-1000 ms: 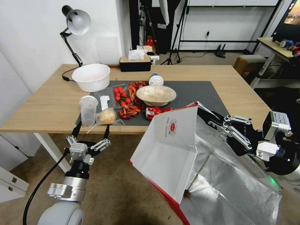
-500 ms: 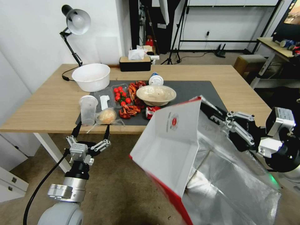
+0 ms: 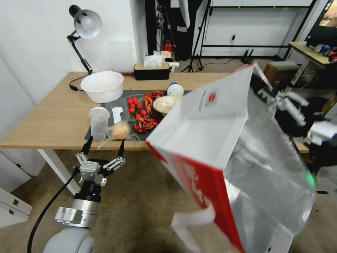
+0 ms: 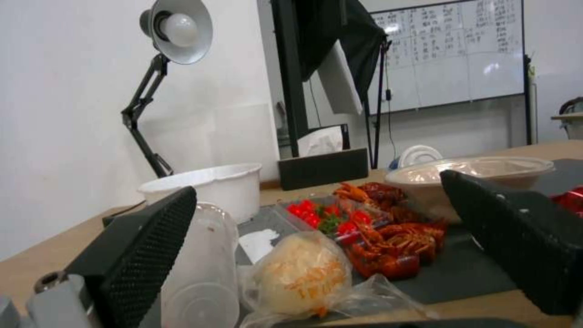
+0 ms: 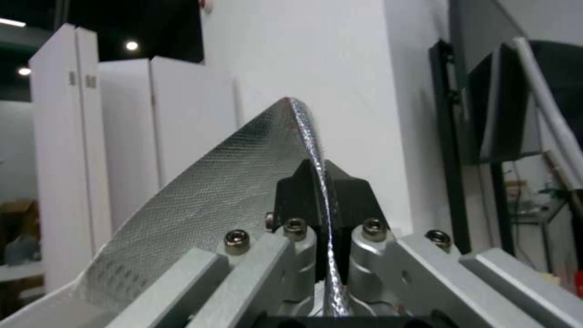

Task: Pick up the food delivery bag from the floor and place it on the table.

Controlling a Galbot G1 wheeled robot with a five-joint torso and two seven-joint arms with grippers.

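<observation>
Above the floor, the right hand, pinching the food delivery bag, has swung it higher; left hand wide.

I am seeing the food delivery bag showing white panels, a red side band, a small round red logo and crinkled silver foil lining. The table is looking light wood under a dark grey mat, over beige-brown stained floor.
</observation>
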